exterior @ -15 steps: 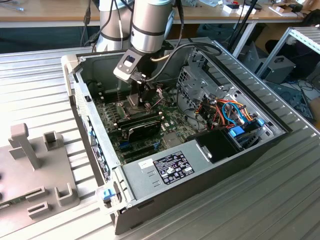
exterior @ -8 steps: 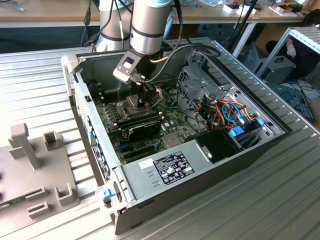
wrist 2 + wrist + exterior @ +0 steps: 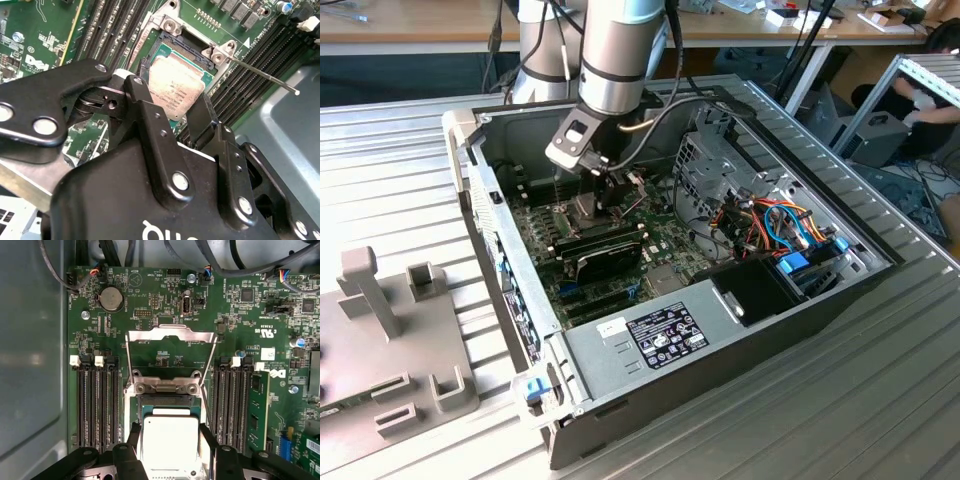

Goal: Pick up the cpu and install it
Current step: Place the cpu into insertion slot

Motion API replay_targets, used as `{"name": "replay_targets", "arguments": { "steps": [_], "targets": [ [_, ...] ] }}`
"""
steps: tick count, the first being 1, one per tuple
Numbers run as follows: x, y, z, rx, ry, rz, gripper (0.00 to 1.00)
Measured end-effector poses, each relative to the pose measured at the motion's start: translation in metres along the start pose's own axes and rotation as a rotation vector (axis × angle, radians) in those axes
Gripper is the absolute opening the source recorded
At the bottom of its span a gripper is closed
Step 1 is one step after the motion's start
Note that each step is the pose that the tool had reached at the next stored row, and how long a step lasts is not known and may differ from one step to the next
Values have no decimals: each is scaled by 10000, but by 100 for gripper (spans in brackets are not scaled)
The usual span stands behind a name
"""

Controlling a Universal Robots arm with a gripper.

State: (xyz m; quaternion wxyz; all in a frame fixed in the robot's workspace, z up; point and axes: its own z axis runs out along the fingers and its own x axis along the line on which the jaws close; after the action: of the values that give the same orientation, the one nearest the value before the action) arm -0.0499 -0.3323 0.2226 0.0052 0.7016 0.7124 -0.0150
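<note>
The cpu, a small square chip with a pale metal top, sits level over the open socket on the green motherboard. Whether it rests in the socket or hovers just above it cannot be told. My gripper is shut on it, with one black finger against one edge and the other against the opposite edge. The hinged metal socket frame stands swung open beyond the socket. In the exterior view my gripper reaches down into the open computer case.
Memory slots flank the socket on both sides. A thin socket lever sticks out beside it. A black module, drive cage and coloured cables crowd the case. A grey fixture lies at the exterior view's left.
</note>
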Motion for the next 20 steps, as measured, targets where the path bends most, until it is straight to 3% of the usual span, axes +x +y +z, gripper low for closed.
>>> {"name": "replay_targets", "arguments": {
  "steps": [5,12,20],
  "targets": [
    [2,1,64,0,0,0,55],
    [2,1,75,-1,0,0,55],
    [3,1,133,0,-1,-20,55]
  ]
}}
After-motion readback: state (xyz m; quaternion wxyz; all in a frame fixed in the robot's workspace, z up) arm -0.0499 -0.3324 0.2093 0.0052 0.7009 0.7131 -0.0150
